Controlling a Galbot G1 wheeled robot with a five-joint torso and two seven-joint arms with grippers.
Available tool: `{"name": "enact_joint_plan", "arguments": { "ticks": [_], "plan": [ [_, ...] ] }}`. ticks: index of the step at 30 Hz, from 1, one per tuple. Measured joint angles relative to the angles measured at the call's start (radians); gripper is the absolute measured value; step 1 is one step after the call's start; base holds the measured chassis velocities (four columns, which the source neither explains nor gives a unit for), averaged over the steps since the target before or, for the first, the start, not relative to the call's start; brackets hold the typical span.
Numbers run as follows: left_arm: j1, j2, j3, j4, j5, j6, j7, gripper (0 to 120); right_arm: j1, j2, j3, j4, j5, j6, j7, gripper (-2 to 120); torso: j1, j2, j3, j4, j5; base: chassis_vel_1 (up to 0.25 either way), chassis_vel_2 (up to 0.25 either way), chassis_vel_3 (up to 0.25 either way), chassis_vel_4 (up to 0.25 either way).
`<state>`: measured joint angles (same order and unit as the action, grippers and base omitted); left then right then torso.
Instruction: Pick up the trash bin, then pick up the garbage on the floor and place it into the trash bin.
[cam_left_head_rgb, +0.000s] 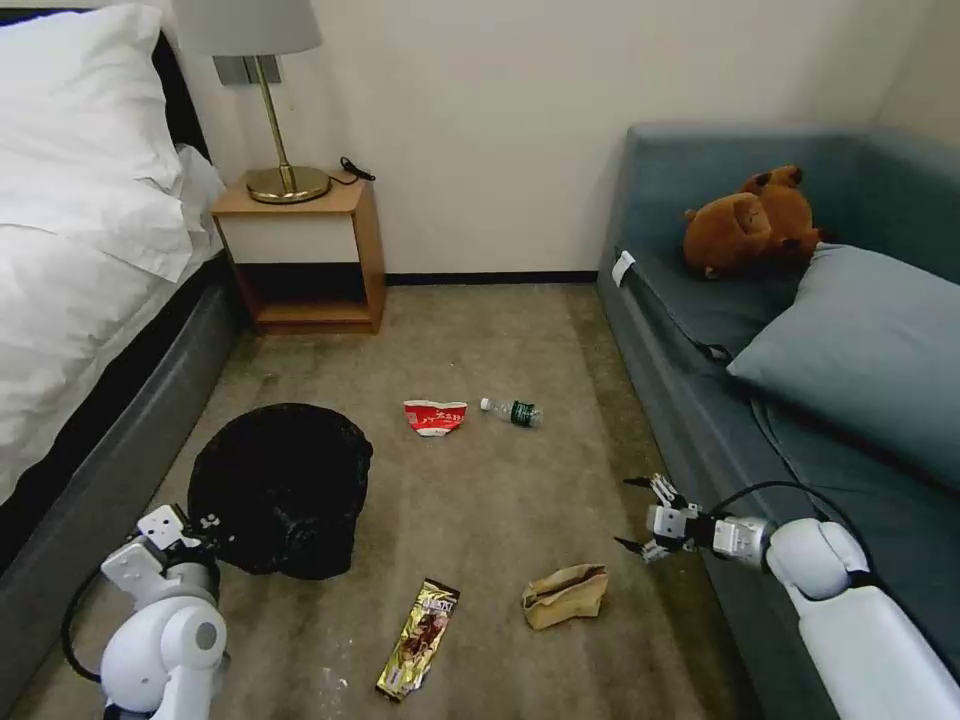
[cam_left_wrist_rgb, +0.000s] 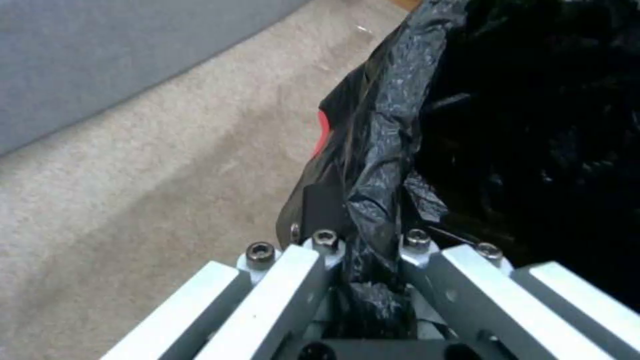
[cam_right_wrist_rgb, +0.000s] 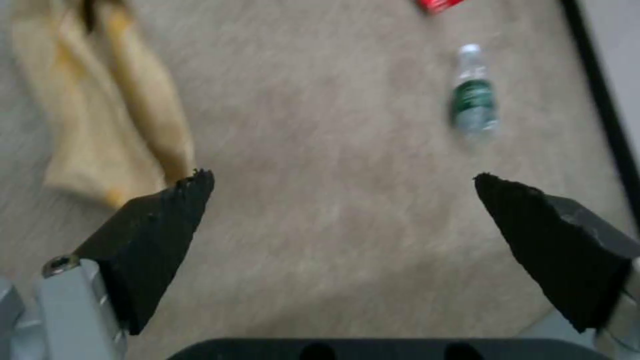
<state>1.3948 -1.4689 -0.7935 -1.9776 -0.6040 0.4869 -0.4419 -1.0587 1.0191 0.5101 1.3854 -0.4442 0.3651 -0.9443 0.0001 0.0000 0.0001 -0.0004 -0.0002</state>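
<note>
While the trash bin (cam_left_head_rgb: 280, 488) is held above the beige carpet (cam_left_head_rgb: 480, 500) near the bed frame (cam_left_head_rgb: 110, 440), the left pincer (cam_left_head_rgb: 205, 525) is pinching the crinkled, glossy black bag at the bin's near rim; in the left wrist view the plastic (cam_left_wrist_rgb: 380, 200) is bunching between the two metal fingers (cam_left_wrist_rgb: 293, 280). What is lying inside the bin is lost in the dark liner.

The right pincer (cam_left_head_rgb: 640, 515) is hovering low beside the blue-grey sofa (cam_left_head_rgb: 720, 330), spread wide, with its black tapered fingertips (cam_right_wrist_rgb: 160, 220) holding nothing. The crumpled tan paper bag (cam_left_head_rgb: 565, 596) is lying just beside that pincer, toward the robot. The long brown-gold snack wrapper (cam_left_head_rgb: 420, 638) is lying flat, between the paper bag and the bin. Farther off, the crushed red-and-white paper cup (cam_left_head_rgb: 435, 417) and the small clear green-labelled bottle (cam_left_head_rgb: 512, 411) are lying side by side, apart from both pincers.
</note>
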Motion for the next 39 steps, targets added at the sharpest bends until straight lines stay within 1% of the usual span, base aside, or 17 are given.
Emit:
{"name": "enact_joint_plan", "arguments": {
  "ticks": [2,4,9,10,11,13,14,16,17,19,20,23,24,27,30,37,39],
  "plan": [
    [-0.003,-0.004,0.002,0.005,0.005,-0.001,0.001,1,0.017,0.000,-0.016,-0.017,-0.016,0.009,-0.019,100,0.000,0.000,0.000,0.0000,0.0003,0.000,0.000,0.000,0.000],
    [-0.008,-0.012,0.004,0.007,0.013,-0.002,0.000,1,0.051,0.005,-0.054,-0.054,-0.047,0.027,-0.043,100,0.000,0.000,0.000,0.0006,0.0001,0.000,0.000,0.000,0.000],
    [-0.011,-0.026,0.003,0.001,0.015,-0.001,-0.002,1,0.094,0.032,-0.096,-0.120,-0.093,0.047,-0.052,100,0.000,0.000,0.000,0.0004,0.0001,0.000,0.000,0.000,0.000],
    [-0.009,-0.033,0.003,-0.011,0.016,0.002,-0.003,1,0.122,0.052,-0.122,-0.171,-0.114,0.058,-0.058,100,0.000,0.000,0.000,0.0005,0.0004,0.000,0.000,0.000,0.000],
    [-0.009,-0.033,0.003,-0.011,0.016,0.002,-0.003,1,0.122,0.052,-0.122,-0.171,-0.114,0.058,-0.058,100,0.000,0.000,0.000,0.0005,0.0004,0.000,0.000,0.000,0.000],
    [-0.004,-0.042,0.001,-0.023,0.018,0.003,-0.004,1,0.156,0.075,-0.159,-0.235,-0.132,0.072,-0.066,100,0.000,0.000,0.000,0.0005,0.0003,0.000,0.000,0.000,0.000],
    [-0.004,-0.042,0.001,-0.023,0.018,0.003,-0.004,1,0.156,0.075,-0.159,-0.235,-0.132,0.072,-0.066,100,0.000,0.000,0.000,0.0005,0.0003,0.000,0.000,0.000,0.000],
    [-0.001,-0.054,-0.001,-0.030,0.023,0.003,-0.005,1,0.192,0.106,-0.190,-0.302,-0.159,0.086,-0.064,100,0.000,0.000,0.000,0.0003,0.0000,0.000,0.000,0.000,0.000],
    [-0.001,-0.054,-0.001,-0.030,0.023,0.003,-0.005,1,0.192,0.106,-0.190,-0.302,-0.159,0.086,-0.064,100,0.000,0.000,0.000,0.0003,0.0000,0.000,0.000,0.000,0.000],
    [0.004,-0.067,0.000,-0.033,0.028,0.003,-0.005,1,0.221,0.141,-0.205,-0.358,-0.186,0.100,-0.060,100,0.000,0.000,0.000,0.0004,0.0003,0.000,0.000,0.000,0.000],
    [0.004,-0.067,0.000,-0.033,0.028,0.003,-0.005,1,0.221,0.141,-0.205,-0.358,-0.186,0.100,-0.060,100,0.000,0.000,0.000,0.0004,0.0003,0.000,0.000,0.000,0.000],
    [0.004,-0.077,0.002,-0.036,0.035,0.003,-0.006,1,0.264,0.181,-0.213,-0.427,-0.222,0.121,-0.057,100,0.000,0.000,0.000,0.0006,0.0001,0.000,0.000,0.000,0.000],
    [0.004,-0.077,0.002,-0.036,0.035,0.003,-0.006,1,0.264,0.181,-0.213,-0.427,-0.222,0.121,-0.057,100,0.000,0.000,0.000,0.0006,0.0001,0.000,0.000,0.000,0.000],
    [-0.004,-0.081,0.002,-0.040,0.042,0.004,-0.007,1,0.289,0.195,-0.216,-0.485,-0.242,0.130,-0.055,100,0.000,0.000,0.000,0.0004,0.0000,0.000,0.000,0.000,0.000],
    [-0.007,-0.081,-0.001,-0.042,0.042,0.007,-0.008,1,0.291,0.194,-0.216,-0.504,-0.245,0.131,-0.054,100,0.000,0.000,0.000,0.0003,0.0002,0.000,0.000,0.000,0.000],
    [-0.014,-0.081,-0.008,-0.036,0.042,0.006,-0.008,1,0.267,0.166,-0.218,-0.506,-0.242,0.131,-0.051,100,0.000,0.000,0.000,0.0003,0.0002,0.000,0.000,0.000,0.000],
    [-0.014,-0.082,-0.007,-0.035,0.041,0.005,-0.008,1,0.250,0.161,-0.217,-0.505,-0.221,0.123,-0.046,100,0.000,0.000,0.000,0.0004,-0.0001,0.000,0.000,0.000,0.000]
  ]
}}
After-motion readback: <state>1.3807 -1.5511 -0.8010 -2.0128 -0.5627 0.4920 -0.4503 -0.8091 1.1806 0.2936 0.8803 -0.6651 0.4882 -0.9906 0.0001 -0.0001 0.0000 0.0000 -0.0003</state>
